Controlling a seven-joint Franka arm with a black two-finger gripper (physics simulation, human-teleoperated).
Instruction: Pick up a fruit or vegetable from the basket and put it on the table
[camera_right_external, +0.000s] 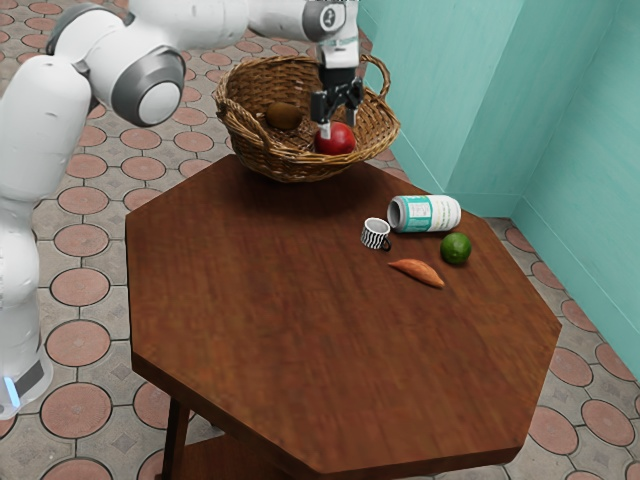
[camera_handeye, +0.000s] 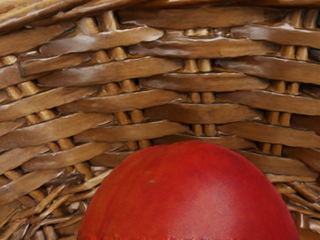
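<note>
exterior view, from its left: the brown fruit (camera_right_external: 283, 116) sits in the basket (camera_right_external: 288, 168), apart from the gripper (camera_right_external: 339, 125); the gripper points down with its fingers spread, and the red fruit (camera_right_external: 340, 142) lies in the basket directly beneath, so a short descent probably precedes closing.

Arm housing (camera_right_external: 28, 130): glossy white, rounded segments. Joints carry grey bands; elbow cap (camera_right_external: 159, 103) is a white disc ringed in grey. Base bears a dark panel (camera_right_external: 34, 377) and blue strip (camera_right_external: 11, 390) (apparently luminous). Gripper (camera_right_external: 338, 123): black, two-fingered, one fingertip (camera_right_external: 325, 130) pale.
</note>
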